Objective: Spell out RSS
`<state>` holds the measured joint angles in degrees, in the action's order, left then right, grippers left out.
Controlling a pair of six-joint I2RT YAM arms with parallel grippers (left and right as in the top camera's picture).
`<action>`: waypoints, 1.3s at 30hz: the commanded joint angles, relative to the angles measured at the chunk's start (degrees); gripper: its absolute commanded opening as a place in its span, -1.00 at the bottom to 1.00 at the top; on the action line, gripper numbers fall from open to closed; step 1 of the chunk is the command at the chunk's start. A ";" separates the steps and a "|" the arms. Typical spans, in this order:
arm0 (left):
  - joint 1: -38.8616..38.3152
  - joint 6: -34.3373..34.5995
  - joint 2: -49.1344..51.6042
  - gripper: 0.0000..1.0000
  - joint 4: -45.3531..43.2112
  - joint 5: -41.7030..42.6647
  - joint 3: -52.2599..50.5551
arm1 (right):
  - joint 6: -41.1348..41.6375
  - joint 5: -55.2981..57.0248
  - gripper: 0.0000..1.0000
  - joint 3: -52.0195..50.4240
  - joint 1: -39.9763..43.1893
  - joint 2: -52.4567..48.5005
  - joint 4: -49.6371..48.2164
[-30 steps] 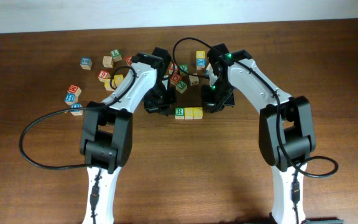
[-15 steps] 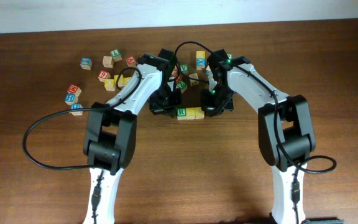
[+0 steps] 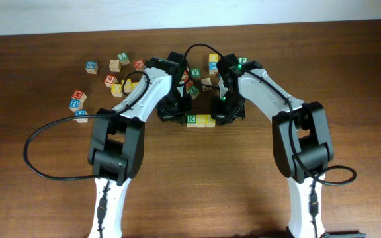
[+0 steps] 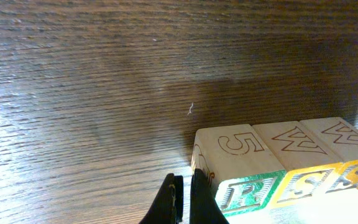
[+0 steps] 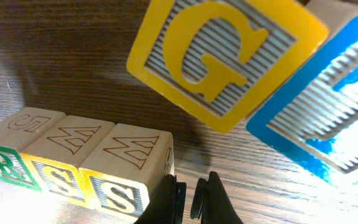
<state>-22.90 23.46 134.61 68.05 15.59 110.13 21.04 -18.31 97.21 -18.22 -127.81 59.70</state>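
Cubes touch in a row on the dark wooden counter (image 4: 73, 74): pale wooden cube with green R (image 4: 240, 186), first yellow-faced wooden S cube (image 4: 294, 180), second yellow S cube (image 4: 350, 168). My left pincer (image 4: 184, 190), closed and empty, sits just beside the R; my right pincer (image 5: 190, 186), closed too, just beside the last S.

Open tabletop (image 3: 210, 172) fronts the RSS row (image 3: 200, 120); loose cubes (image 3: 213, 63) crowd behind
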 commanded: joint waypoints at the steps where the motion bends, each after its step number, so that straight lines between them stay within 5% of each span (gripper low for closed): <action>1: -0.20 0.48 0.61 -1.00 -0.52 0.81 -0.37 | 0.68 -1.62 -0.91 -0.44 -1.29 -0.07 -0.52; 24: 1.60 -1.22 0.61 -1.00 -1.40 -3.34 -0.37 | -2.10 0.50 -0.92 -0.13 -1.27 -0.04 -1.38; 39: 4.15 -1.20 0.09 -1.00 7.65 -7.17 7.63 | -2.75 10.05 -0.90 13.20 0.79 0.26 12.66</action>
<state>-20.71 23.16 134.63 72.95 11.33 112.57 19.05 -10.48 106.00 -18.59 -127.81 69.93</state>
